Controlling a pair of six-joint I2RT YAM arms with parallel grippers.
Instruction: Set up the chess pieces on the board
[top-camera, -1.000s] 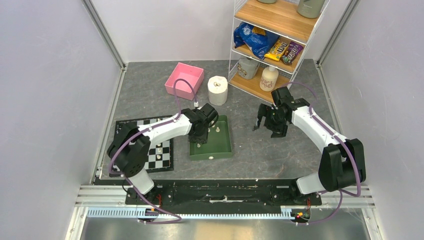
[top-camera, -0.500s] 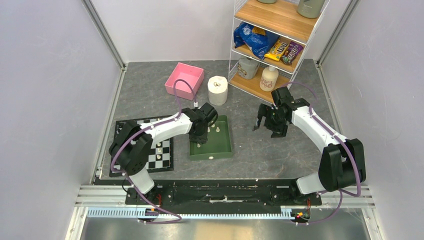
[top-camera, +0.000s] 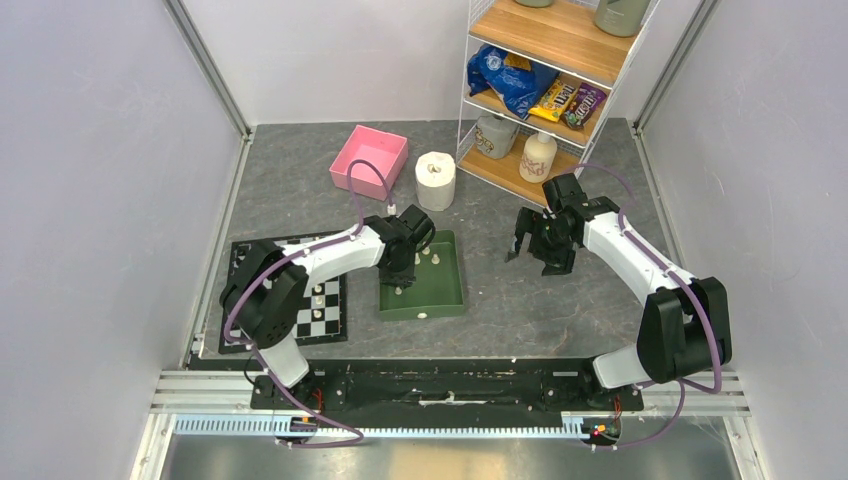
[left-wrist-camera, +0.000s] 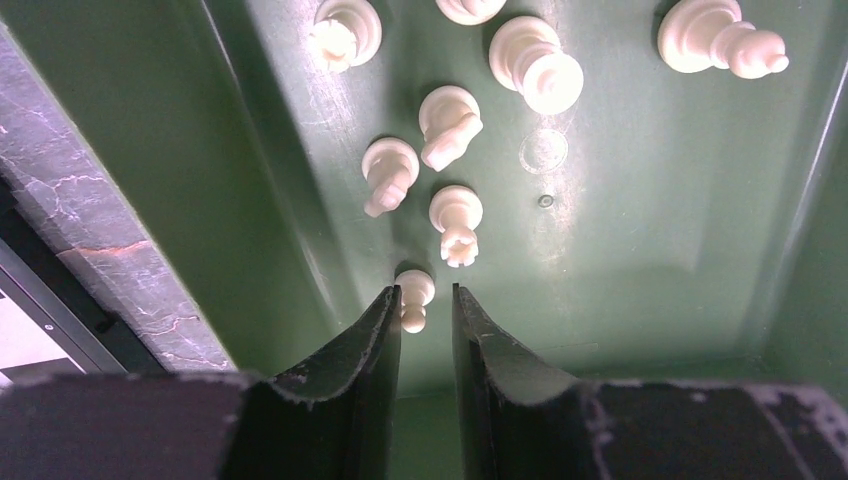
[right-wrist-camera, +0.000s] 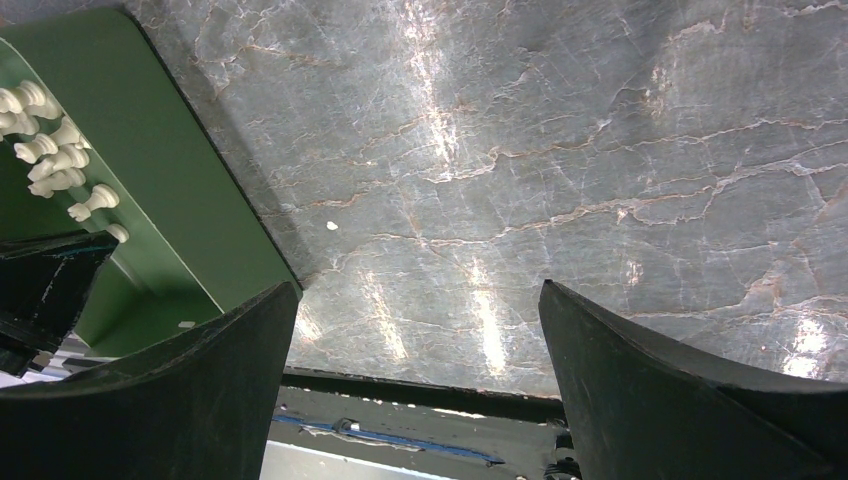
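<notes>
My left gripper (left-wrist-camera: 425, 292) reaches down into the green tray (left-wrist-camera: 640, 250), jaws a narrow gap apart. A small cream pawn (left-wrist-camera: 414, 300) lies between them, touching the left finger (left-wrist-camera: 385, 320) with a sliver of space before the right one. Several more chess pieces lie beyond it, among them a rook (left-wrist-camera: 456, 225) and a knight (left-wrist-camera: 447, 123). In the top view this gripper (top-camera: 398, 283) is over the tray's left half. The board (top-camera: 333, 327) sits left of the tray, partly under the arm, with a few pieces (top-camera: 317, 304) on it. My right gripper (top-camera: 530, 255) hangs wide open and empty over bare table (right-wrist-camera: 520, 150).
A pink box (top-camera: 369, 160) and a white paper roll (top-camera: 435, 180) stand behind the tray. A wire shelf unit (top-camera: 545, 90) with snacks and bottles fills the back right. The tray's left wall (left-wrist-camera: 170, 150) rises close beside my left finger.
The left jaws have narrowed round the pawn in the tray. The arms have hardly moved in the top view.
</notes>
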